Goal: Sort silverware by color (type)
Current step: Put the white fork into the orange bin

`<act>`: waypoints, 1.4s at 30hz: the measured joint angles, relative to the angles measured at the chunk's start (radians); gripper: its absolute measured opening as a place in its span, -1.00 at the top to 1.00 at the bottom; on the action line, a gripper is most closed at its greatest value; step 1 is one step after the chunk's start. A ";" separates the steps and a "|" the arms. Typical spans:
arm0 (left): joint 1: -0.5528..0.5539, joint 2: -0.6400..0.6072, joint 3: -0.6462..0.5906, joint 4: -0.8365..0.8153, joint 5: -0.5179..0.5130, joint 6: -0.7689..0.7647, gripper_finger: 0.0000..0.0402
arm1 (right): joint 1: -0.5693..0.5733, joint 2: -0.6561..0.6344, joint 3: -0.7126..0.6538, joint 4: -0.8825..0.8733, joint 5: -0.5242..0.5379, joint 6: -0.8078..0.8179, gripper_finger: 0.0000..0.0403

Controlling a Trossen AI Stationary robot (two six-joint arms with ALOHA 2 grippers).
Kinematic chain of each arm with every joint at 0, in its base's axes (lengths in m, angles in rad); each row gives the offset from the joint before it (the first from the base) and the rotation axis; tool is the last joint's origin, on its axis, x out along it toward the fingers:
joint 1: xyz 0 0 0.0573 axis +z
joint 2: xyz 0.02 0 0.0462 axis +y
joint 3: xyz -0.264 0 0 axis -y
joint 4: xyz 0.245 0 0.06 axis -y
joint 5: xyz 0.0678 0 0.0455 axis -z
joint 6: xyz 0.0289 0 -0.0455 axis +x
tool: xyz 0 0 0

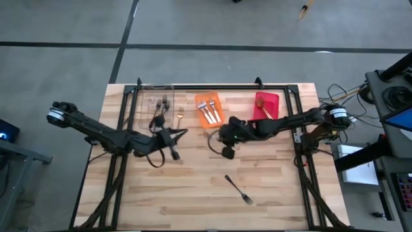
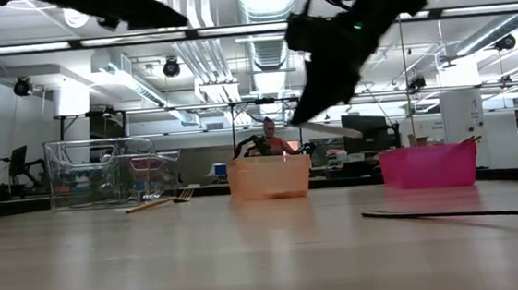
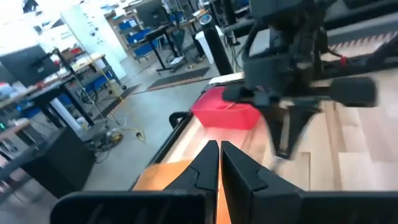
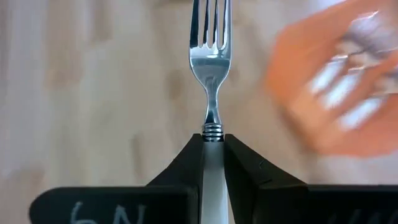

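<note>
The right gripper (image 4: pixel 212 155) is clamped on the white handle of a silver fork (image 4: pixel 210 68), whose tines stick out past the fingertips. In the high view this gripper (image 1: pixel 219 140) hangs above the middle of the surface (image 1: pixel 193 193), just in front of the orange bin (image 1: pixel 209 109). The left gripper (image 3: pixel 219 163) has its fingers pressed together with nothing between them; it sits over the left half of the surface (image 1: pixel 172 136), near the clear bin (image 1: pixel 156 103).

The orange bin at the far edge holds white-handled forks (image 1: pixel 207 108). The red bin (image 1: pixel 266 105), to its right along the far edge, holds a gold piece (image 1: pixel 259 102). A gold fork (image 1: pixel 179 117) lies on the wood between the clear and orange bins. A dark fork (image 1: pixel 239 189) lies alone toward the near edge, right of centre.

Beyond the surface, the low view shows a workshop with ceiling lights, desks, and a person (image 2: pixel 268 135) seated behind the orange bin.
</note>
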 joint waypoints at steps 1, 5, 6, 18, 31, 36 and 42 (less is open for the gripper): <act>0.000 -0.027 -0.022 0.000 0.000 -0.015 1.00 | -0.009 0.013 0.026 -0.001 0.034 0.026 0.85; -0.001 -0.107 -0.081 0.035 0.000 -0.052 1.00 | -0.054 0.061 0.153 0.012 0.162 0.101 0.85; -0.001 -0.122 -0.088 0.035 0.000 -0.063 1.00 | -0.069 0.074 0.190 0.013 0.161 0.119 0.85; -0.003 -0.150 -0.111 0.036 0.001 -0.088 1.00 | -0.214 0.291 0.516 -0.136 0.160 0.229 0.85; -0.003 -0.145 -0.111 0.052 0.001 -0.082 1.00 | -0.318 0.410 0.532 -0.182 0.152 0.448 0.85; -0.003 -0.145 -0.111 0.070 0.001 -0.082 1.00 | -0.318 0.440 0.535 -0.186 0.157 0.474 0.85; -0.003 -0.145 -0.111 0.093 0.001 -0.078 1.00 | -0.314 0.448 0.536 -0.184 0.160 0.501 0.85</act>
